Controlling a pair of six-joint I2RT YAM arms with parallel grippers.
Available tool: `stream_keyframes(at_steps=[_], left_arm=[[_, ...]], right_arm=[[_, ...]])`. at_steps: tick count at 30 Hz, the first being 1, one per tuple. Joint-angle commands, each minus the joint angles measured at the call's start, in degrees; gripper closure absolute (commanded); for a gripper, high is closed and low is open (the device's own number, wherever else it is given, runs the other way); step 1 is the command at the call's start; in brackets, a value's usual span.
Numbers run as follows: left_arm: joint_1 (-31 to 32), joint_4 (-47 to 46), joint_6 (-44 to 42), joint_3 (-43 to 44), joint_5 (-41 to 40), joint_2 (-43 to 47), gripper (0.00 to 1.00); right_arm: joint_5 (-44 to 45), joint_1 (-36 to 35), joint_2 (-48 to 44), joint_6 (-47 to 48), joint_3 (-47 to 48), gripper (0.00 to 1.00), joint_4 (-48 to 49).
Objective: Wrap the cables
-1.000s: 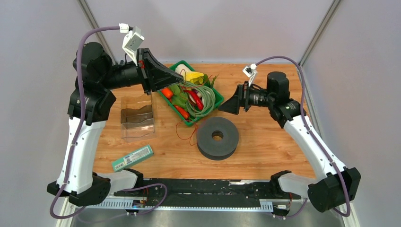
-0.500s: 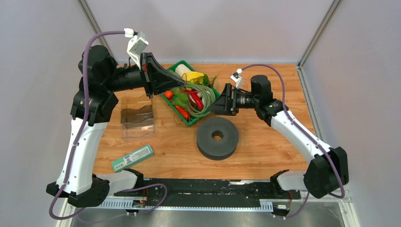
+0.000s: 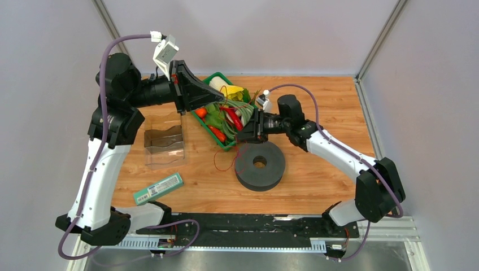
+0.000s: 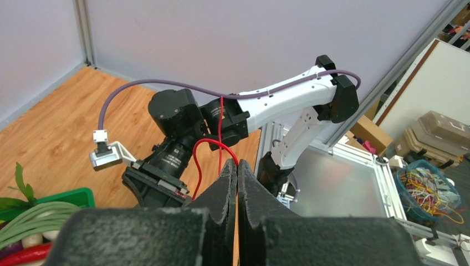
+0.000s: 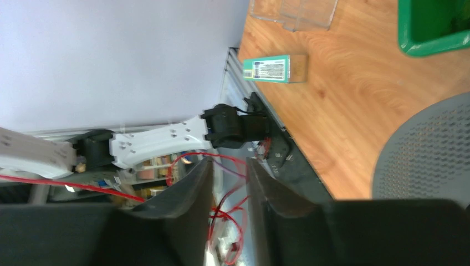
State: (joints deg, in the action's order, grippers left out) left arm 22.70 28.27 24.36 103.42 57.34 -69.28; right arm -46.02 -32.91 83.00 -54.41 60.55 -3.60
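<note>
The left gripper (image 4: pixel 237 166) is pinched shut on the thin red wire (image 4: pixel 220 124), which rises straight out ahead of it. The right gripper (image 5: pixel 229 166) stands partly open with slack strands threading the gap between its jaws; closing there should catch them.

Left gripper (image 4: pixel 237 168), jaws pressed together, is pointing toward three o'clock; right gripper (image 5: pixel 228 163), jaws parted, is facing nine o'clock.
</note>
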Motion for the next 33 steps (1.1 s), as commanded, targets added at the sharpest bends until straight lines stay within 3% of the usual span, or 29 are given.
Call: stream_keyframes(at_steps=[1, 3, 6, 11, 13, 18, 22, 26, 33], left_arm=[[0.33, -1.56, 0.43, 0.29, 0.4, 0.72, 1.0], [0.33, 0.19, -0.97, 0.38, -0.03, 1.16, 1.0], [-0.19, 4.58, -4.31, -0.14, -1.96, 2.12, 1.0], [-7.82, 3.9, -2.92, -3.57, -5.38, 6.16, 1.0], [-11.96, 6.0, -4.66, -3.22, -11.87, 7.48, 1.0], [-18.73, 14.17, -10.9, -1.46, -39.28, 8.72, 1.0], [-24.26, 18.21, -12.23, -1.46, -47.84, 7.58, 1.0], [-29.45, 18.32, -14.25, -3.74, -52.15, 7.22, 1.0], [-40.61, 16.11, -18.38, -5.95, -49.26, 3.46, 1.0]], right_arm=[[-3.37, 0.03, -0.03, -6.32, 0.53, 0.83, 8.33], [-4.51, 0.82, -0.3, -5.54, 1.23, 1.0, 8.08], [-5.92, 5.02, -0.56, 1.74, 4.38, 1.0, 0.38], [-8.3, 21.26, -2.31, 20.28, 9.23, 1.0, -20.37], [-8.12, 28.92, -4.33, 25.12, 9.06, 1.0, -24.16], [-1.64, 45.8, -6.36, 41.55, 14.58, 1.0, -35.24], [3.47, 56.0, -5.84, 51.14, 19.33, 1.0, -39.47], [8.83, 61.11, -4.26, 61.16, 22.23, 1.0, -41.4], [16.39, 62.26, -4.69, 73.21, 20.31, 1.0, -40.1]])
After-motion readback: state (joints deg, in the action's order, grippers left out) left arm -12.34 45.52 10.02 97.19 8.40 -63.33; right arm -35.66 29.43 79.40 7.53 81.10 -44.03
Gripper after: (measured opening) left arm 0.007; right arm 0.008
